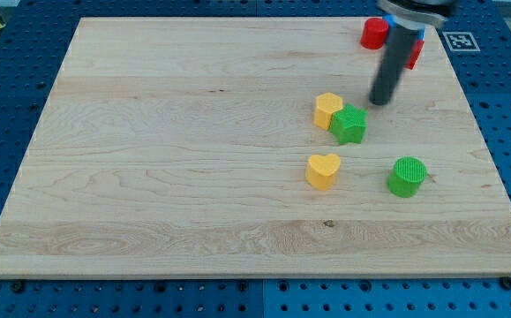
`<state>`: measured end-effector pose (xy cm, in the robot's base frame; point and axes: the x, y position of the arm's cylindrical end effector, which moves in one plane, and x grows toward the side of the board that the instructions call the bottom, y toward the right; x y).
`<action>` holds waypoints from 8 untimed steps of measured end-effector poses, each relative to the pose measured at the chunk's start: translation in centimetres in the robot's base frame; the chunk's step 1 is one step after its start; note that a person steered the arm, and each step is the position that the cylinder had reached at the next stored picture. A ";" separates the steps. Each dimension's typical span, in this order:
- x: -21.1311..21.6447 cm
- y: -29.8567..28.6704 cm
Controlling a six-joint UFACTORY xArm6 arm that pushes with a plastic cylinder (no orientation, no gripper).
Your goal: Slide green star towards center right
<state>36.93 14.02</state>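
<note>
The green star (pixel 349 124) lies right of the board's middle, touching a yellow hexagon block (pixel 327 110) on its upper left. My tip (pixel 379 102) stands just above and to the right of the star, a short gap away, not touching it.
A yellow heart (pixel 323 170) lies below the star. A green cylinder (pixel 407 177) lies to the lower right. A red cylinder (pixel 375 34) and another red block (pixel 414 55) with a bit of blue beside it sit at the top right, partly hidden by the rod. The wooden board (pixel 149 132) has blue pegboard around it.
</note>
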 end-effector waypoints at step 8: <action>5.2 0.1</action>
<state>42.16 14.08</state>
